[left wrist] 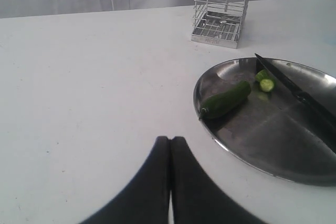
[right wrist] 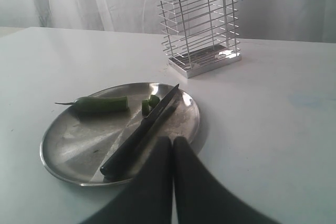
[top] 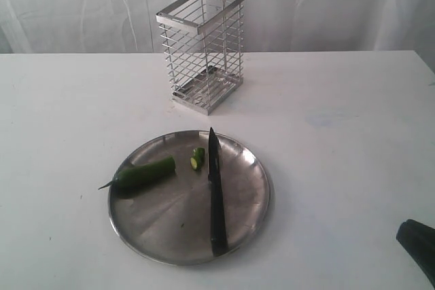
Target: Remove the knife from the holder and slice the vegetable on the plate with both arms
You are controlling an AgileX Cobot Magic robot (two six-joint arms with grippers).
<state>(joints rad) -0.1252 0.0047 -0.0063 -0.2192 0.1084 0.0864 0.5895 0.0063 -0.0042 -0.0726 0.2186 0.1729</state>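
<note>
The black knife [top: 215, 195] lies flat on the steel plate [top: 245, 219], tip toward the wire holder [top: 202, 45], which stands empty at the back. The green chilli [top: 143, 173] rests on the plate's left side, stem over the rim, with a small cut-off piece [top: 198, 159] beside the blade. In the left wrist view my left gripper [left wrist: 170, 139] is shut and empty above bare table, apart from the plate [left wrist: 236, 145] and chilli [left wrist: 227, 99]. My right gripper [right wrist: 172, 140] is shut and empty, hovering near the knife [right wrist: 137, 137] handle side. Only a black bit of the right arm [top: 418, 241] shows in the exterior view.
White table [top: 340, 120] all round the plate, with a white curtain behind. The holder [right wrist: 198, 22] stands beyond the plate [right wrist: 63, 161] in the right wrist view. The table's right edge shows only at the far back corner.
</note>
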